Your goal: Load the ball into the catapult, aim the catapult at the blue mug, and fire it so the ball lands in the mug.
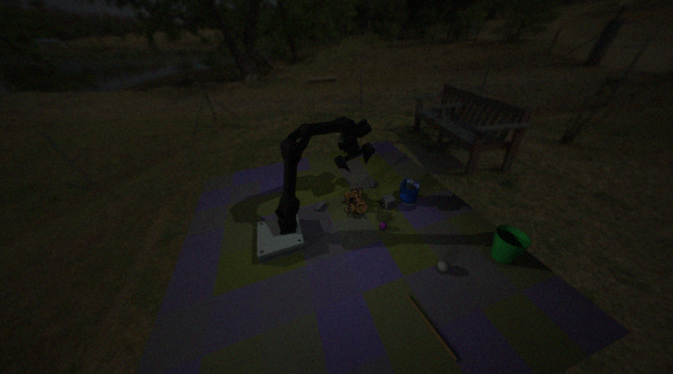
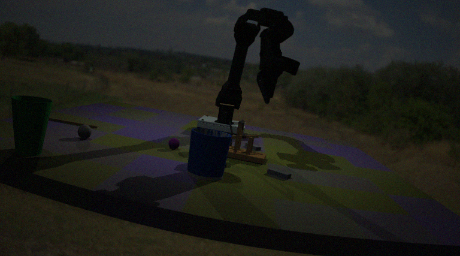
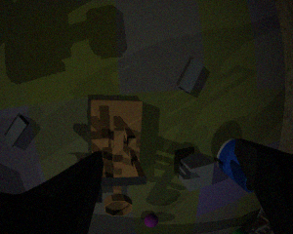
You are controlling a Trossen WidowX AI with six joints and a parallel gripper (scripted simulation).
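Note:
The wooden catapult stands on the checked mat in front of the arm's base. A small purple ball lies on the mat a little way from it. The blue mug stands upright close beside the catapult. My gripper is open and empty. It hangs high above the catapult and points down.
A green cup and a grey ball lie farther out. A thin stick lies on the mat. Small grey blocks lie around the catapult. A bench stands off the mat.

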